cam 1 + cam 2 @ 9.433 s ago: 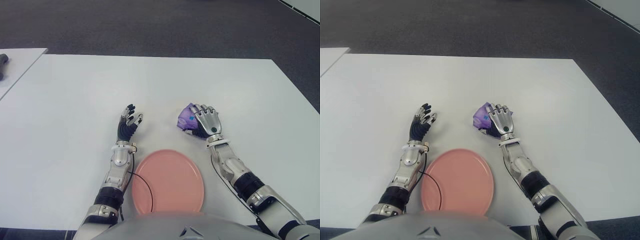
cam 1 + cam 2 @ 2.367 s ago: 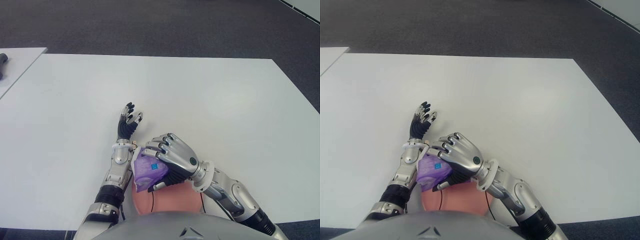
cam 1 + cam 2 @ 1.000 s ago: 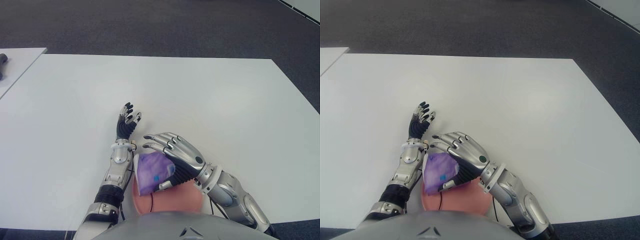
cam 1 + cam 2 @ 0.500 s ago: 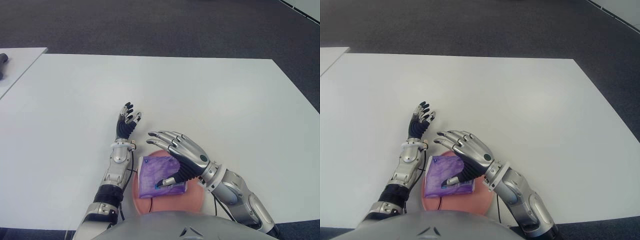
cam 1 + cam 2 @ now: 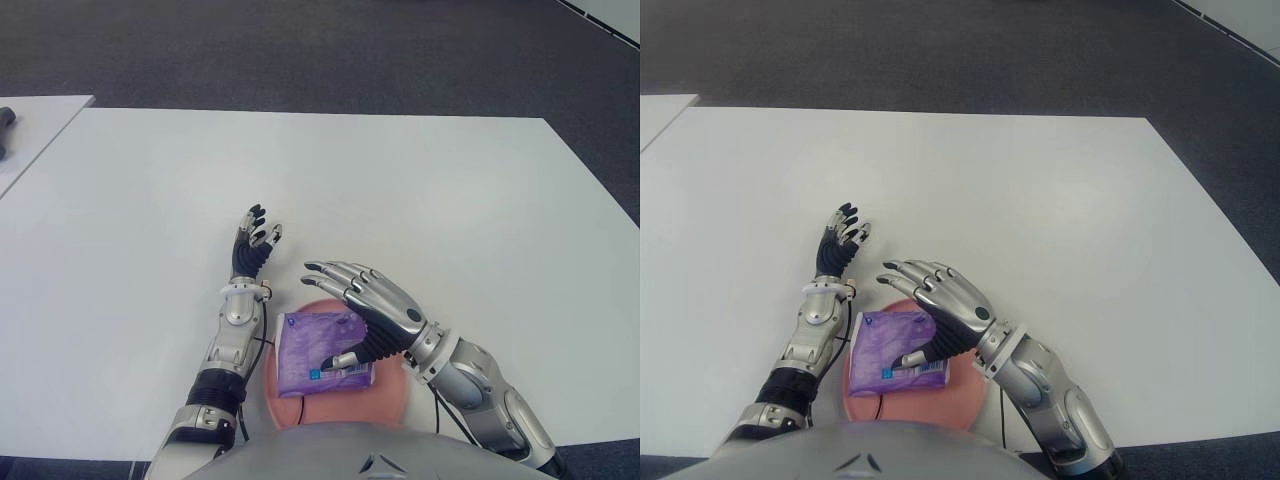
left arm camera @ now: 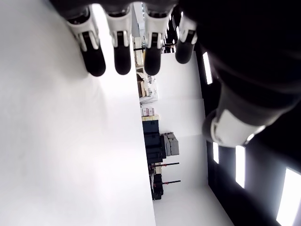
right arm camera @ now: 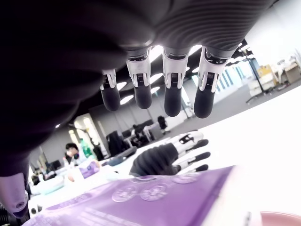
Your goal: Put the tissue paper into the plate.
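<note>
1. Moved since half a second ago: right hand [image 5: 372, 312] sits slightly farther from the robot's body and to its right; tissue pack [image 5: 318, 352] stays where it landed on the plate [image 5: 392, 388].
2. Tissue pack: purple, flat, lying on the left half of the plate, one long edge near the rim. Nothing grips it.
3. Right hand: fingers [image 7: 172, 89] spread and extended above the pack, holding nothing. In the eye views the thumb tip appears over the middle of the pack's near half; contact cannot be confirmed.
4. Left hand [image 5: 252, 246]: idle, fingers spread and empty, beside the plate on the robot's left, over the bench [image 5: 130, 220].
5. Plate: pink, near the bench's front edge, close to the robot's torso.
6. Status, judged: placement looks done; only withdrawal of the right hand remains.
7. Risks, judged:
   - Thumb snagging the wrapper on withdrawal could drag the pack toward or over the rim.
   - A sideways sweep instead of a lift could nudge the plate toward the bench edge.
   - The right forearm passing low could clip the plate's right rim.
</note>
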Robot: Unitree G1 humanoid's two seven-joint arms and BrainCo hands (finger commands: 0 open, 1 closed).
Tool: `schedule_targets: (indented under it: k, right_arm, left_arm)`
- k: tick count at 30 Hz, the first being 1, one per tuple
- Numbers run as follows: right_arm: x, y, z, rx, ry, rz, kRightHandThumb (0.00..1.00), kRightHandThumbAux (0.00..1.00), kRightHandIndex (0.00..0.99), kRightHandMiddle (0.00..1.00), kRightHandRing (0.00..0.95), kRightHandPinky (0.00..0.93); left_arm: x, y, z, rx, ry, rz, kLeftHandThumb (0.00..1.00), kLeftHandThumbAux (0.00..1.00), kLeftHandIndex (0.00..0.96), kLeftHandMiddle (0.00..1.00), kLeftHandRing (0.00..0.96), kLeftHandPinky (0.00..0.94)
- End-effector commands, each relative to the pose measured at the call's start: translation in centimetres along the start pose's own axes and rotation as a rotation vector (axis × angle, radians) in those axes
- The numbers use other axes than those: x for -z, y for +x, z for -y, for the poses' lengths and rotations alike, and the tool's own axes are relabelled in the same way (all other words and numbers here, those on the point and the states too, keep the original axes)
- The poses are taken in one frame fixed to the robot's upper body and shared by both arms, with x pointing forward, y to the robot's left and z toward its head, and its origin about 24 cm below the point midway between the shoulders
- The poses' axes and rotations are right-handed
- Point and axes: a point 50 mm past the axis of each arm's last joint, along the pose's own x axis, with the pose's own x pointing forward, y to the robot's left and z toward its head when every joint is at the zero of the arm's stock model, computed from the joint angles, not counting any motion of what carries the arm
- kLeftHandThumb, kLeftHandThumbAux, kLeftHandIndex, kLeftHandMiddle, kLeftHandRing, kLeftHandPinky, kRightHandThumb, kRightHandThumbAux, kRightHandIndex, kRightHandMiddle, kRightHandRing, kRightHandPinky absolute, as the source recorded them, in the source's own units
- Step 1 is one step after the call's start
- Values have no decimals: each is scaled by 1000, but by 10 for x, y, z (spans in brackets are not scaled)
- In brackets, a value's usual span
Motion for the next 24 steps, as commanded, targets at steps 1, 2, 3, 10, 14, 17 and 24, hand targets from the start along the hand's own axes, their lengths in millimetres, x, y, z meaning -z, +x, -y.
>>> schedule_targets:
  k: [1, 2, 3, 10, 14, 17, 24]
  right_arm:
    - [6, -3, 5, -9, 22, -30, 43, 577, 66, 79, 115, 228]
    - [7, -3, 6, -6, 23, -31, 44, 579, 66, 81, 119, 235]
    - [9, -3, 11, 3, 25, -34, 45, 581, 67, 84, 126, 244]
    - [30, 8, 50, 123, 76, -55, 98, 603, 79, 124, 189, 299]
    - [39, 9, 63, 277, 179, -74, 125, 610, 83, 159, 226, 320]
    - [50, 12, 81, 455, 319, -111, 158, 608, 88, 180, 225, 251]
    - [57, 22, 101, 695, 526, -143, 185, 619, 108, 189, 199, 180]
  left_arm:
    - [5, 0, -3, -6, 11, -37, 297, 632, 121, 136, 122, 138]
    - [5, 0, -3, -7, 11, -38, 297, 631, 122, 136, 121, 138]
    - [5, 0, -4, -7, 11, -38, 298, 631, 123, 136, 121, 139]
    - [5, 1, -4, -7, 11, -36, 292, 616, 126, 143, 131, 159]
    - [5, 2, -4, -6, 7, -31, 288, 611, 126, 146, 135, 161]
    - [5, 2, -4, -8, 1, -24, 294, 614, 127, 143, 131, 150]
    - [7, 3, -5, -7, 10, -19, 299, 623, 126, 144, 131, 157]
